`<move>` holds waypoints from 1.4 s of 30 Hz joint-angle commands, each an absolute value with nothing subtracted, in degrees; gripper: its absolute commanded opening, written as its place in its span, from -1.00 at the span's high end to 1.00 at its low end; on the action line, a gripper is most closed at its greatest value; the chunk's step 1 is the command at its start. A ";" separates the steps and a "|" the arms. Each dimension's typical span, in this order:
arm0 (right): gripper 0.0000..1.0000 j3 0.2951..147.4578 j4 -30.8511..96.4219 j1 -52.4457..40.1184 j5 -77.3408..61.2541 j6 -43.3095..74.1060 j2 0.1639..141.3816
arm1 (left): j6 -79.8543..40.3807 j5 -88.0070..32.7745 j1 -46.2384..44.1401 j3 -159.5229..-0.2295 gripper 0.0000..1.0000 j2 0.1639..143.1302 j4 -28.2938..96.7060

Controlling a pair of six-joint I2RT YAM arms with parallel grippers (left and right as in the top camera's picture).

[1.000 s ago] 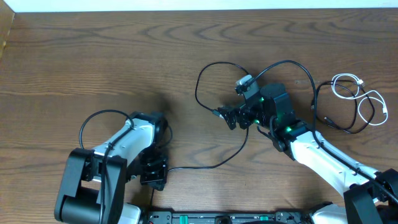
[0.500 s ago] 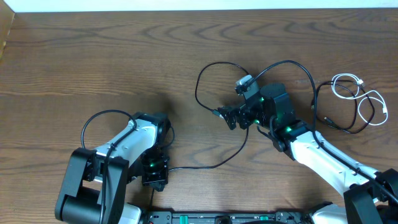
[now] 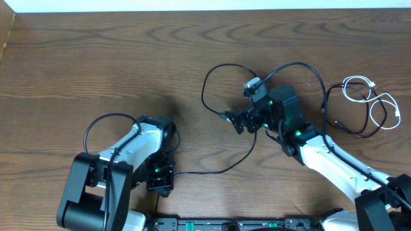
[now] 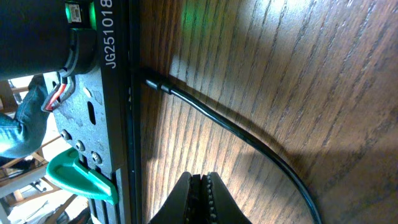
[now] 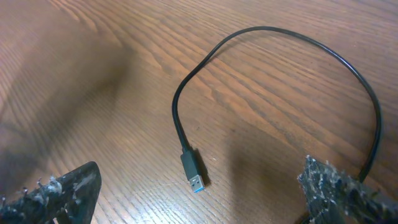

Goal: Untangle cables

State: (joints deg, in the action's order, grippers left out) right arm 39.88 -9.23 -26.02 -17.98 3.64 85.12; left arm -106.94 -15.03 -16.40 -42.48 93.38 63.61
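A black cable (image 3: 207, 86) loops across the table's middle. Its USB plug (image 5: 193, 172) lies flat between the fingers of my right gripper (image 5: 199, 199), which is open and empty just above it; the gripper also shows in the overhead view (image 3: 239, 121). The same black cable (image 3: 221, 169) runs on from under the right arm to my left gripper (image 3: 159, 182). The left gripper (image 4: 200, 194) is shut and empty, with that cable (image 4: 249, 140) lying beside it, apart from it. A white cable (image 3: 361, 88) and another black cable (image 3: 359, 133) lie loosely looped at the far right.
The black mounting rail (image 4: 118, 112) with a green clamp (image 4: 78, 180) runs along the table's front edge, close to my left gripper. The left arm's own thick wire (image 3: 103, 119) arcs over its base. A white wall edge (image 3: 205, 5) borders the far side.
The left wrist turned slightly near the front rail a second ago and has since held still. The right arm and the cables have not moved.
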 commanded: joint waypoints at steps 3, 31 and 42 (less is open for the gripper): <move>-0.98 39.68 -9.23 -26.35 -17.50 2.92 85.52 | -108.12 -13.80 -16.60 -42.04 0.85 93.60 64.05; -0.99 39.68 -9.26 -26.35 -17.50 2.92 85.52 | -108.36 -12.12 -16.58 -39.42 0.86 93.60 61.84; -0.99 39.68 -9.28 -26.35 -17.50 2.92 85.52 | -110.72 -10.81 -16.58 -37.65 0.85 93.60 60.36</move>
State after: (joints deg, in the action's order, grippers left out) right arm 39.88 -9.23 -26.02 -17.96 3.62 85.12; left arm -107.63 -12.80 -16.40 -38.15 93.36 60.27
